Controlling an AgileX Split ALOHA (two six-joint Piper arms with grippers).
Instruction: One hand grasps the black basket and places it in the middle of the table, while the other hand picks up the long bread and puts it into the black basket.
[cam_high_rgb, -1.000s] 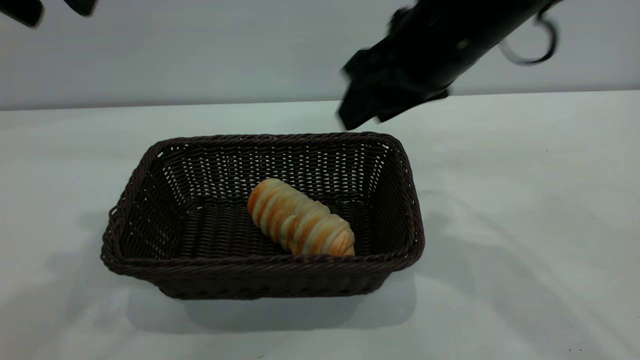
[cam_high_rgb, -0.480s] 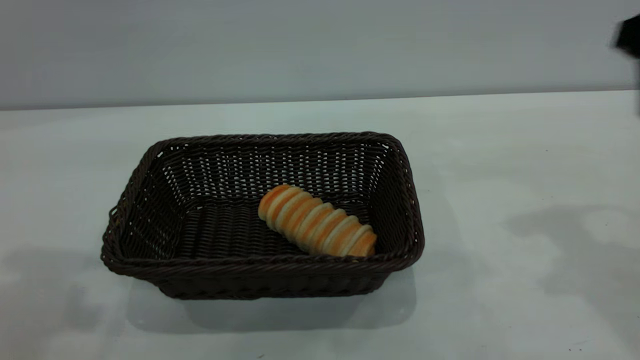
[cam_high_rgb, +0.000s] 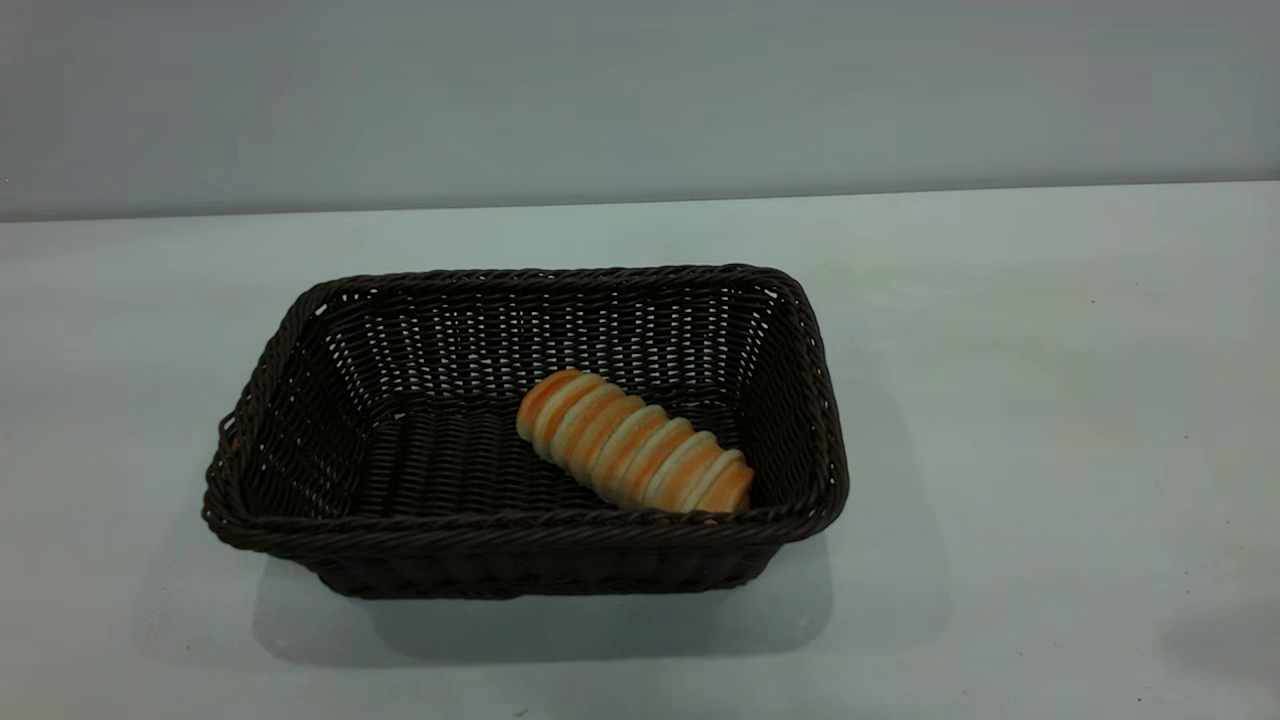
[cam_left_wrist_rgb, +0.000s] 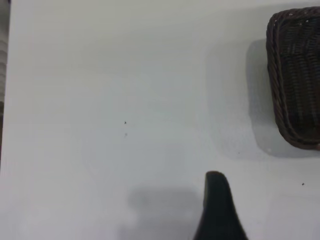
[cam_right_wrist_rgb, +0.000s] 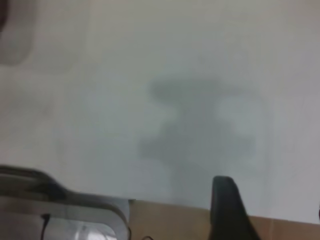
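The black basket (cam_high_rgb: 300, 470) stands on the white table (cam_high_rgb: 1050, 400) near its middle. The long bread (cam_high_rgb: 632, 455) lies slantwise inside it, toward the right front corner. Neither gripper shows in the exterior view. In the left wrist view one black finger (cam_left_wrist_rgb: 218, 205) of my left gripper hangs over bare table, with a wide bare gap beside it and nothing held; the basket's end (cam_left_wrist_rgb: 295, 85) is well away from it. In the right wrist view one black finger (cam_right_wrist_rgb: 227, 210) of my right gripper hangs over the table's edge, nothing held.
The right wrist view shows the table's edge (cam_right_wrist_rgb: 165, 200), a brown surface (cam_right_wrist_rgb: 170, 222) beyond it, and a grey rounded object (cam_right_wrist_rgb: 60, 210) there. A few dark specks (cam_left_wrist_rgb: 125, 122) mark the tabletop.
The right arm has drawn back from above the basket's far right corner and left the exterior view. The left arm has left the top left corner. The bread has rolled slightly right and settled.
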